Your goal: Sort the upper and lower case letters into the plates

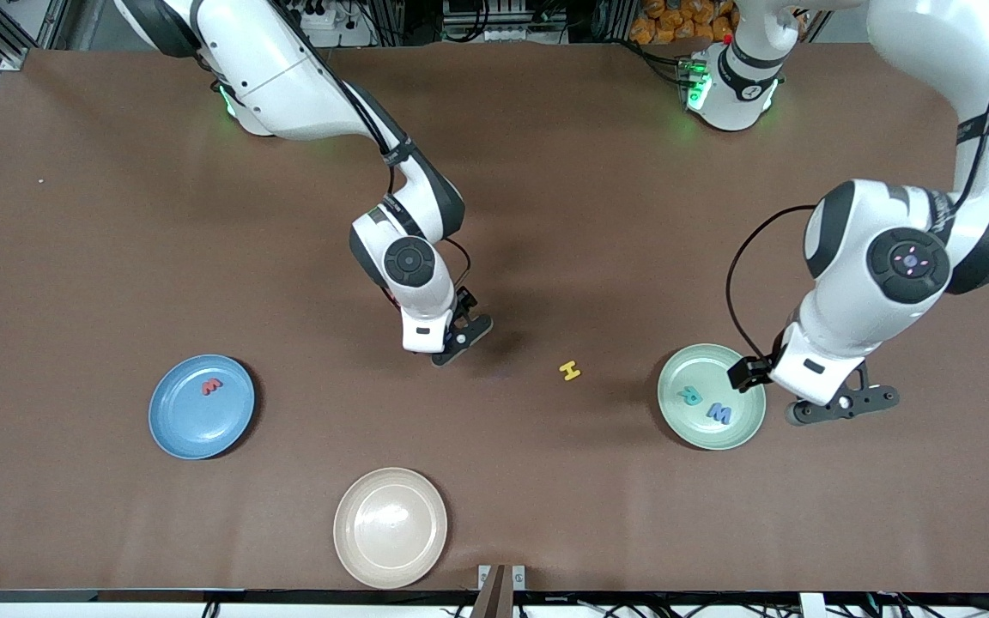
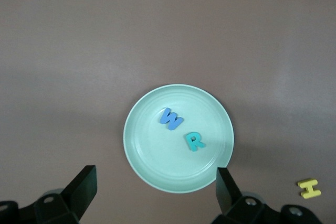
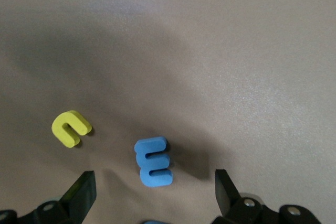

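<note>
The blue plate (image 1: 194,425) holds a red letter (image 1: 211,386). The mint green plate (image 1: 705,365) holds a teal R (image 1: 689,396) and a blue W (image 1: 718,415); the left wrist view shows the plate (image 2: 157,156), the R (image 2: 194,141) and the W (image 2: 171,118). A yellow H (image 1: 570,371) lies on the table between the arms and also shows in the left wrist view (image 2: 309,188). My right gripper (image 1: 460,333) is open and empty over a blue m (image 3: 153,161), with a yellow u (image 3: 71,128) beside it. My left gripper (image 1: 838,403) is open and empty by the mint plate's edge.
A beige plate (image 1: 390,526) sits near the table's front edge, nearer the camera than my right gripper. The edge of another blue piece (image 3: 155,222) shows under my right gripper (image 3: 153,182). The m and u are hidden by the right arm in the front view.
</note>
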`<state>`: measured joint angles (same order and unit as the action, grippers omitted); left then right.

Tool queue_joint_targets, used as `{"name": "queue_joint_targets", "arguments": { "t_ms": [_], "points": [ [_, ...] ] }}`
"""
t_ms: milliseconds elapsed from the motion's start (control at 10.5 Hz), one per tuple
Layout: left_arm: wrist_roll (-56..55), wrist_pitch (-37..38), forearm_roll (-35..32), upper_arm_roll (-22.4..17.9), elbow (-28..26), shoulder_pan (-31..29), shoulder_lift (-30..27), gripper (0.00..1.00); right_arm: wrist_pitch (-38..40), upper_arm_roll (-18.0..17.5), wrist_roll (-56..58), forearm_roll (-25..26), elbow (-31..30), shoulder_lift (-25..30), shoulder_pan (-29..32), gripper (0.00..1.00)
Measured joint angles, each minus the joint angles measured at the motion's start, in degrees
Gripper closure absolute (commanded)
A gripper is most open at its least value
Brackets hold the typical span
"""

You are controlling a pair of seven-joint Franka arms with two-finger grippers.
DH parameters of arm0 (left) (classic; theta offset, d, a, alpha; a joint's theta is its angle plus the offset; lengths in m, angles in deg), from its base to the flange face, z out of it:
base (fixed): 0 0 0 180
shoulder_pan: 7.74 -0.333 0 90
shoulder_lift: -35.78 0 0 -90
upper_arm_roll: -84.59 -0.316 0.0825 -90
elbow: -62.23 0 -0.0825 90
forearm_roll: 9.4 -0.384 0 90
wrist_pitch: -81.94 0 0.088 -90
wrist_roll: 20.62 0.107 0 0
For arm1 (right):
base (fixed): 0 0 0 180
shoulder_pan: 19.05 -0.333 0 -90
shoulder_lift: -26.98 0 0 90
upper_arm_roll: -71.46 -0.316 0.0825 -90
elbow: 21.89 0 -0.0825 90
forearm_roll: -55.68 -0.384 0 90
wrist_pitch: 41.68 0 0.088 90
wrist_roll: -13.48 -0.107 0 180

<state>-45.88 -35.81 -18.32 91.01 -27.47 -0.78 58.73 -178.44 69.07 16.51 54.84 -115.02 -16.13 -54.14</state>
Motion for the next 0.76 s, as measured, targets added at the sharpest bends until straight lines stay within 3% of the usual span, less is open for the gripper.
{"name": "queue_joint_targets", "arguments": {
  "t_ms": [95,190,286,476,762],
  "points": [
    [0.48,0.67,0.00,0.18,-0.07,0.02,-0.61,0.00,-0.63,0.00,0.00,0.00,0.00,-0.41,0.00,0.00],
    [0.48,0.77,0.47,0.86,-0.13,0.14,-0.59,0.00,-1.04,-0.01,0.00,0.00,0.00,-0.81,-0.01,0.43],
    [-0.10,0.77,2.30,1.74,-0.11,0.47,-0.35,0.00,-1.25,-0.03,0.00,0.02,0.00,-0.99,-0.02,0.95],
    [-6.70,0.68,5.58,3.77,0.87,2.20,1.66,0.00,-1.33,0.08,0.00,0.05,0.39,-0.96,0.01,1.00],
    [-21.25,-0.31,5.67,4.05,5.85,10.59,9.04,0.00,-1.20,0.04,-0.13,-0.11,0.85,-0.59,0.07,1.00]
  ]
}}
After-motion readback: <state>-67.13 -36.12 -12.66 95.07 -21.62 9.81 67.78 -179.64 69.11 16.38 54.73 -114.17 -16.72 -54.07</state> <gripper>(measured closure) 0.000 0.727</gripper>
